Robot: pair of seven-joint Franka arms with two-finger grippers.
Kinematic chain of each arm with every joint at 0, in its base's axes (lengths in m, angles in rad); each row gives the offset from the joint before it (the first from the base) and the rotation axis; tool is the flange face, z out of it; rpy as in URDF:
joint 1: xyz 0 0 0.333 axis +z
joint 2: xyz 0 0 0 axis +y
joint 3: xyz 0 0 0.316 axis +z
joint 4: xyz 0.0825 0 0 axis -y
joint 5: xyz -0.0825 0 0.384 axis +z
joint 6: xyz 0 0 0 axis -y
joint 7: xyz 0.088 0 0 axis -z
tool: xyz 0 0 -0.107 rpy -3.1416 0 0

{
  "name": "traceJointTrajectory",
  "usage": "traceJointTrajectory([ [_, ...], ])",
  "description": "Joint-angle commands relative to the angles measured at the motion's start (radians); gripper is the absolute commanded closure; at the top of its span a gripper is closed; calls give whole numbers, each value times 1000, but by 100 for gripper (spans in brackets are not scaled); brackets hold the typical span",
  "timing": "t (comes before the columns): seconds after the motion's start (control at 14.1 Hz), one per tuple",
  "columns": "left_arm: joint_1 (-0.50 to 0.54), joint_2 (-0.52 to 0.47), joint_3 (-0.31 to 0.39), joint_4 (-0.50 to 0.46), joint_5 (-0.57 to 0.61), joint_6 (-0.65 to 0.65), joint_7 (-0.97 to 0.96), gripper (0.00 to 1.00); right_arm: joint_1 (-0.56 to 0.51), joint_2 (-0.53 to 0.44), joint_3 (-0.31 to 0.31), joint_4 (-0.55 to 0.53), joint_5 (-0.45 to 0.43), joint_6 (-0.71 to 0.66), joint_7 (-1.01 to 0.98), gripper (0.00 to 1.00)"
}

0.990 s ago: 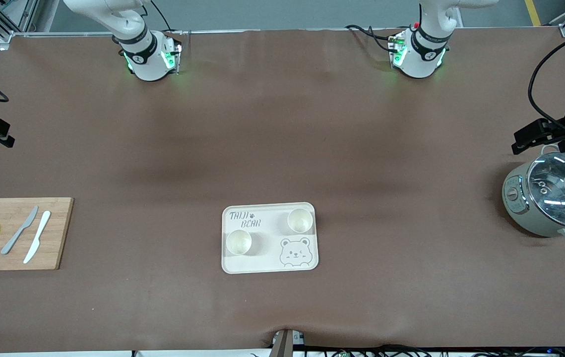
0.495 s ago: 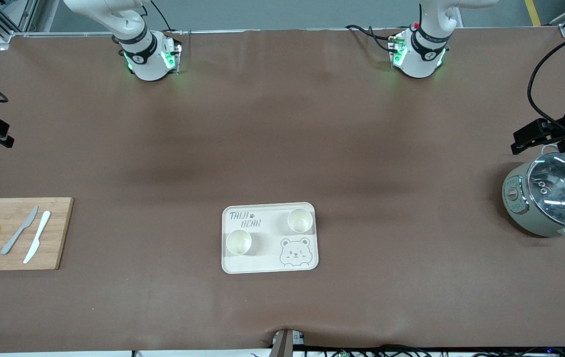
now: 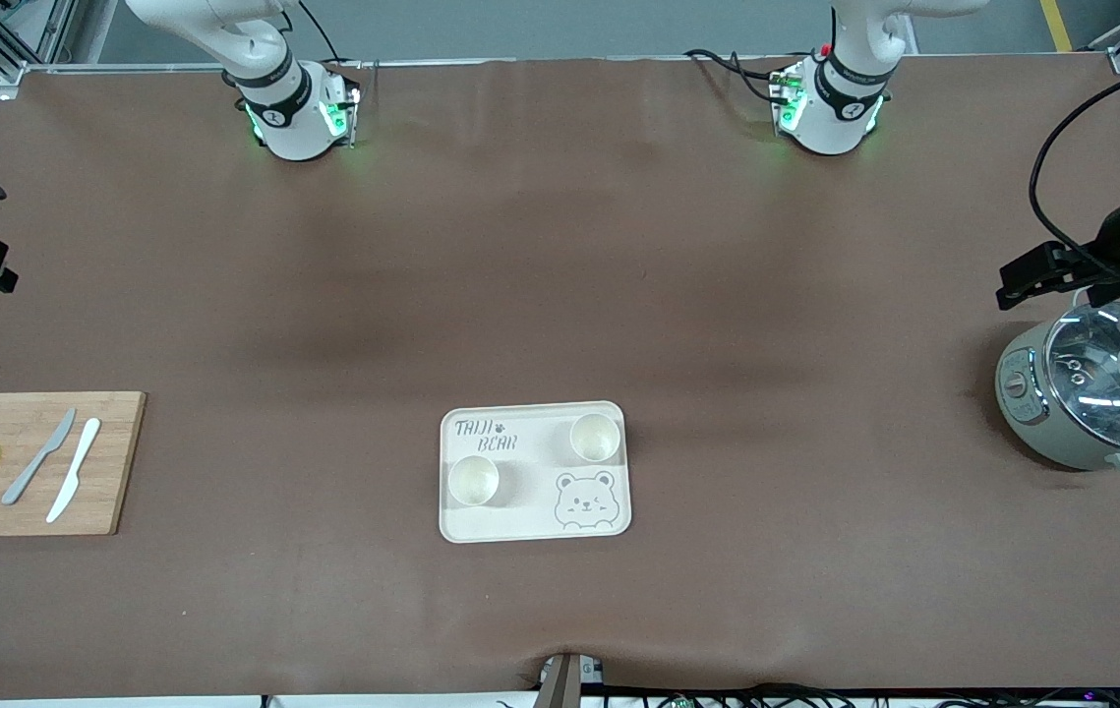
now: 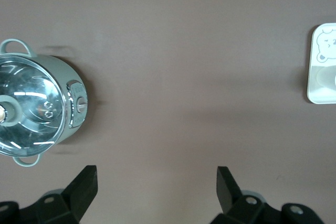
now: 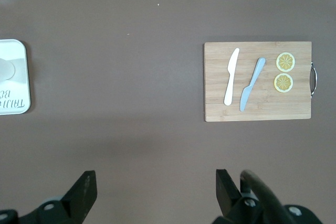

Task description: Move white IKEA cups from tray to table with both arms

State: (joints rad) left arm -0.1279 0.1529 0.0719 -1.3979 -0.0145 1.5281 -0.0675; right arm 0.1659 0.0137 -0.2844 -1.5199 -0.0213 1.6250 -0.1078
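Both white IKEA cups point(image 3: 594, 438) upright on tray point(image 3: 520, 526), mid-table. Light, rigid, smooth, likely breakable: pinch across rim wall. Left gripper point(image 4: 156, 182) and right gripper point(image 5: 156, 184) wide open, empty, hovering over table ends.

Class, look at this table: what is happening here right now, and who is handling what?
Nothing is held yet. Both white cups stand on the tray mid-table. The left gripper hangs open by the lidded pot; the right gripper hangs open at the right arm's end, near the cutting board with two knives and lemon slices.
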Motion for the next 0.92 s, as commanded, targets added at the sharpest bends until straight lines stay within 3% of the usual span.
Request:
traceJointTrajectory([
  [0.0,-9,45,-12,-1,10,6,-20,0,-26,15,5,29,11,-10,8,0],
  [0.35,-53,119,-27,-1,-8,98,-24,0,-25,15,5,29,14,-19,7,0],
  [0.64,-123,163,-32,2,-10,139,-159,0,-14,15,8,18,14,-8,8,0],
  [0.85,-168,201,-32,2,-45,185,-222,0,-10,20,8,1,67,-4,11,0],
])
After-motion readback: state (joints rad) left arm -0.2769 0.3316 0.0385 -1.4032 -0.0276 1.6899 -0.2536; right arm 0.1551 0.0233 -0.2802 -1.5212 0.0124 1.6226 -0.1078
